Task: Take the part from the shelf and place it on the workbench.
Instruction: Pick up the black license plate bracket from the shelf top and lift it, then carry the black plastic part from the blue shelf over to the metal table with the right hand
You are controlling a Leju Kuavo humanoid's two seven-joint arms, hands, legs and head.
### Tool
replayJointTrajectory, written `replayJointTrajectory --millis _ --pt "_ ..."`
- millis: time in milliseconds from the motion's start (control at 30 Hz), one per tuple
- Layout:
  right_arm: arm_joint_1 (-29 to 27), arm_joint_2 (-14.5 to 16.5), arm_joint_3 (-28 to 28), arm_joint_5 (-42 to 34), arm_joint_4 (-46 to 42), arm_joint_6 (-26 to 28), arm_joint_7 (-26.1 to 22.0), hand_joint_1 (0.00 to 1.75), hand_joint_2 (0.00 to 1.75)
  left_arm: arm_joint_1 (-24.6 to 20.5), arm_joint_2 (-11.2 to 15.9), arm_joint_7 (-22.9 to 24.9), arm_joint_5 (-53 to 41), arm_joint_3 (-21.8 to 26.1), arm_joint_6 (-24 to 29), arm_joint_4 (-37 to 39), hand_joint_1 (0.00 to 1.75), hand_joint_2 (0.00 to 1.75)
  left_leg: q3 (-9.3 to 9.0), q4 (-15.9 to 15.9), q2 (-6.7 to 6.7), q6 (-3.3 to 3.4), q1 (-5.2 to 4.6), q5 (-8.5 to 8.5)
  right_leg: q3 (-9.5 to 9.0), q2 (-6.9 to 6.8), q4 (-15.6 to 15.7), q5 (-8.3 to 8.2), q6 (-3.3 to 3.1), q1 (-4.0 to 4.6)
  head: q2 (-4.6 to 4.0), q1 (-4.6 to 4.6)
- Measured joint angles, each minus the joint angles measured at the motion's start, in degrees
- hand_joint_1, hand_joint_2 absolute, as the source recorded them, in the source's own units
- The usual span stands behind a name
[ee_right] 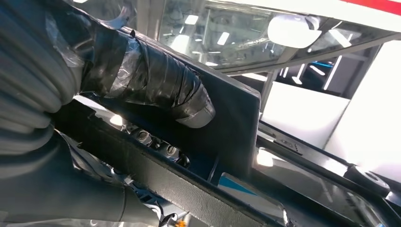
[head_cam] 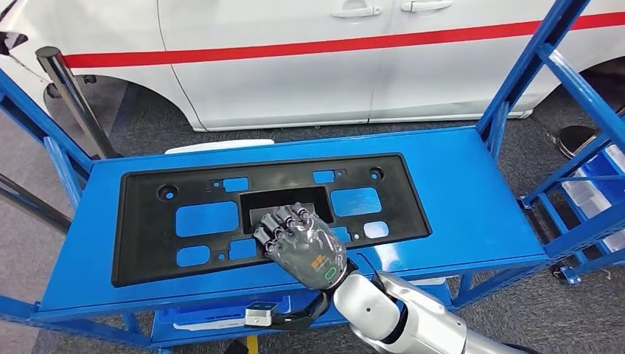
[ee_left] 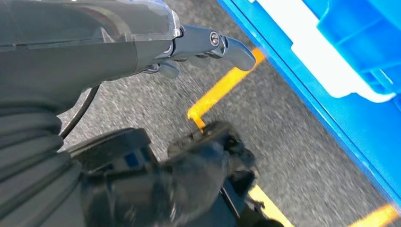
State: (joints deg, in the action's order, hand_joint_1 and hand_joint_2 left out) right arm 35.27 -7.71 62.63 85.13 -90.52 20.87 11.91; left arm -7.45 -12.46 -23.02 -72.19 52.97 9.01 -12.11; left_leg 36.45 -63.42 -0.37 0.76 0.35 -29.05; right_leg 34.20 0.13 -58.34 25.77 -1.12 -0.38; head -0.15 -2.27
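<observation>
From the head view, one black part (head_cam: pixel 184 221), a long flat panel with several rectangular cut-outs, is held up above the top level of a blue shelf (head_cam: pixel 472 199). The right hand (head_cam: pixel 298 240) rests on the part's near middle, back of the hand up, fingers curled down into the central dark recess (head_cam: pixel 284 203); it appears to hook the part there, though the fingertips are hidden. Beyond the shelf stands one white vehicle (head_cam: pixel 295 59) with a red stripe, and a lower shelf level holds a white sheet (head_cam: pixel 210 317) whose details cannot be made out. The left wrist view looks down at grey floor (ee_left: pixel 142 109) with yellow line markings (ee_left: pixel 222 90); the left hand (ee_left: pixel 198 47) hangs with nothing in it, its fingers loosely extended, and a blue bin (ee_left: pixel 359 42) sits on the shelf frame, contents not visible. The right wrist view, close behind the right hand (ee_right: pixel 156 85), shows what the head view hides: the tape-wrapped thumb (ee_right: pixel 189 106) presses the part's (ee_right: pixel 231 123) underside while the fingers (ee_right: pixel 156 144) hold it from above, so the hand clamps on the part.
</observation>
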Motion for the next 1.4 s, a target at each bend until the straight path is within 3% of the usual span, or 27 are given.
replayJointTrajectory --millis 67,100,133,167,233,300,400,467,567,633,667,700,733,800,833,933,1000,1100,1133,1167,1200,1300,1333,1400 --pt "-0.8 0.2 -0.8 0.0 0.2 0.0 -0.1 1.75 1.75 0.0 -0.1 0.6 0.0 0.0 1.6 0.0 0.0 1.75 3.17 -7.2 0.02 -0.25 0.06 -3.51 -0.04 -0.14 0.0 0.02 -0.28 0.16 0.0 0.09" --pt "-1.2 0.2 -1.2 0.0 0.4 0.1 -0.1 1.75 1.75 0.0 -0.1 0.8 -0.1 0.0 2.1 0.0 0.0 1.75 4.51 -10.1 0.02 -0.37 0.09 -4.47 -0.02 -0.19 -0.1 0.06 -0.32 0.21 0.0 0.08" --pt "-1.8 0.2 -1.7 0.0 0.5 0.2 -0.1 1.75 1.75 0.1 -0.1 1.0 -0.3 0.0 2.4 0.0 0.0 1.75 5.04 -11.3 0.02 -0.45 0.12 -4.38 -0.01 -0.21 -0.2 0.12 -0.34 0.23 0.0 0.09" --pt "-2.3 0.2 -2.1 0.0 0.6 0.3 -0.2 1.75 1.75 0.1 -0.1 1.2 -0.4 0.0 2.7 0.0 0.0 1.75 4.56 -10.4 0.03 -0.49 0.17 -3.3 -0.01 -0.18 -0.3 0.2 -0.33 0.23 0.0 0.09" --pt "-3.2 0.2 -3.0 0.0 0.7 0.9 -0.2 1.75 1.75 0.1 -0.1 1.5 -0.7 0.0 3.3 0.0 0.0 1.75 1.09 -3.3 0.03 -0.39 0.29 0.42 -0.03 -0.07 -0.7 0.49 -0.12 0.19 0.0 0.08" --pt "-3.9 0.2 -4.1 0.0 0.7 1.7 -0.3 1.75 1.75 0.1 -0.1 1.9 -0.9 -0.1 3.8 0.0 0.0 1.75 -1.77 2.6 0.0 -0.09 0.23 2.27 0.21 0.03 -1.3 0.73 0.36 0.37 0.0 0.06" --pt "-5.2 0.2 -5.4 0.0 0.5 2.6 -0.5 1.75 1.75 0.3 -0.1 2.2 -1.2 -0.1 4.6 0.0 0.0 1.75 -2.23 3.7 -0.1 0.61 0.09 2.45 0.46 0.06 -1.4 0.62 1.1 0.52 0.0 0.03" --pt "-6.0 0.2 -6.1 0.0 0.3 2.8 -0.7 1.75 1.75 0.5 -0.1 2.3 -1.3 -0.1 4.9 0.0 0.0 1.75 -2.25 4.1 -0.03 1.32 0.22 2.85 0.93 0.06 -2.5 1.73 1.63 0.38 0.0 0.01" --pt "-6.9 0.2 -6.9 0.0 0.1 3.2 -0.8 1.75 1.75 0.4 -0.2 2.4 -1.3 -0.2 4.9 0.0 0.0 1.75 -2.11 4.4 0.15 1.89 0.27 3.19 4.6 0.02 -11.3 6.98 2.34 0.08 0.0 -0.02" --pt "-7.7 0.1 -7.1 0.0 0.1 3.3 -1.0 1.75 1.75 0.5 -0.2 2.4 -1.3 -0.2 4.9 0.0 0.0 1.75 -1.97 4.3 0.23 1.97 0.2 3.26 6.85 0.02 -16.8 8.8 2.54 -0.02 0.0 -0.02" --pt "-8.0 0.1 -7.1 0.0 0.1 3.3 -1.3 1.75 1.75 0.5 -0.2 2.4 -1.3 -0.2 4.9 0.0 0.0 1.75 -1.92 4.3 0.23 1.98 0.19 3.29 6.67 0.02 -17.0 8.25 2.53 -0.03 0.0 -0.02" --pt "-8.2 0.1 -7.2 -0.1 0.1 3.3 -1.6 1.75 1.75 0.5 -0.2 2.4 -1.3 -0.2 4.9 0.0 0.0 1.75 -1.91 4.3 0.2 1.96 0.19 3.32 5.24 0.02 -14.5 6.67 2.43 -0.04 0.0 -0.01" --pt "-8.3 0.1 -7.4 -0.1 0.1 3.3 -2.0 1.75 1.75 0.5 -0.2 2.4 -1.3 -0.2 4.9 0.0 0.0 1.75 -1.92 4.2 0.17 1.92 0.19 3.36 3.0 0.02 -10.5 4.71 2.26 -0.03 0.0 -0.02" --pt "-8.2 0.2 -7.9 -0.3 -0.1 3.3 -2.7 1.75 1.75 0.5 -0.2 2.4 -1.2 -0.2 5.0 0.0 0.0 1.75 -1.76 4.1 0.11 1.57 0.04 3.52 -0.75 0.05 -3.3 2.38 1.82 0.21 0.0 -0.01" --pt "-8.1 0.2 -8.2 -0.4 -0.2 3.3 -3.0 1.75 1.75 0.5 -0.2 2.4 -1.2 -0.2 5.0 0.0 0.0 1.75 -1.65 4.1 0.1 1.31 -0.03 3.66 -1.5 0.07 -1.5 2.05 1.6 0.37 0.0 0.0" --pt "-7.9 0.3 -8.6 -0.5 -0.4 3.2 -3.4 1.75 1.75 0.5 -0.2 2.5 -1.2 -0.2 5.0 0.0 0.0 1.75 -1.37 4.2 0.09 0.42 0.02 3.93 -1.38 0.07 -0.8 1.61 0.83 0.49 0.0 0.01" --pt "-7.9 0.4 -8.7 -0.5 -0.4 3.2 -3.6 1.75 1.75 0.5 -0.2 2.5 -1.2 -0.1 5.1 0.0 0.0 1.75 -0.47 2.1 0.08 -0.07 0.11 2.03 -1.27 -0.09 -0.3 0.98 0.05 0.25 0.0 0.06" --pt "-7.8 0.6 -8.7 -0.5 -0.4 3.2 -3.6 1.75 1.75 0.6 -0.2 2.5 -1.2 -0.1 5.1 0.0 0.0 1.75 3.22 -7.8 0.09 -0.49 0.21 -4.06 -0.52 -0.31 -0.2 0.4 -0.56 0.3 0.0 0.18" --pt "-7.8 0.6 -8.7 -0.5 -0.4 3.2 -3.7 1.75 1.75 0.6 -0.2 2.5 -1.1 -0.1 5.1 0.0 0.0 1.75 4.07 -10.5 0.09 -0.6 0.22 -5.16 -0.2 -0.35 -0.4 0.29 -0.58 0.34 0.0 0.17" --pt "-7.8 0.6 -8.7 -0.6 -0.4 3.2 -3.8 1.75 1.75 0.7 -0.1 2.5 -1.1 -0.1 5.1 0.0 0.0 1.75 4.02 -11.4 0.09 -0.66 0.22 -5.24 0.1 -0.38 -0.6 0.21 -0.55 0.37 0.0 0.18" --pt "-7.9 0.6 -8.7 -0.7 -0.4 3.2 -3.9 1.75 1.75 0.7 -0.1 2.6 -1.1 -0.1 5.1 0.0 0.0 1.75 2.82 -10.0 0.1 -0.64 0.22 -4.28 0.35 -0.38 -0.8 0.15 -0.52 0.36 0.0 0.18" --pt "-7.9 0.8 -8.8 -0.9 -0.4 3.2 -4.6 1.75 1.75 0.7 -0.1 2.6 -1.1 -0.1 5.1 0.0 0.0 1.75 -3.59 0.9 0.08 -0.19 0.15 -0.29 0.97 -0.35 -1.7 0.09 -0.26 0.46 0.0 0.16" --pt "-7.9 0.8 -8.8 -0.9 -0.5 3.2 -4.8 1.75 1.75 0.6 -0.1 2.6 -1.1 -0.1 5.1 0.0 0.0 1.75 -4.63 3.0 0.05 0.01 0.07 0.14 1.23 -0.34 -1.9 -0.01 -0.02 0.53 0.0 0.15" --pt "-7.9 0.9 -8.9 -1.1 -0.5 3.3 -5.2 1.75 1.75 0.6 -0.1 2.6 -1.1 -0.1 5.1 0.0 0.0 1.75 -4.71 3.8 0.0 0.36 -0.12 0.24 1.65 -0.32 -2.0 -0.36 0.61 0.61 0.0 0.14"
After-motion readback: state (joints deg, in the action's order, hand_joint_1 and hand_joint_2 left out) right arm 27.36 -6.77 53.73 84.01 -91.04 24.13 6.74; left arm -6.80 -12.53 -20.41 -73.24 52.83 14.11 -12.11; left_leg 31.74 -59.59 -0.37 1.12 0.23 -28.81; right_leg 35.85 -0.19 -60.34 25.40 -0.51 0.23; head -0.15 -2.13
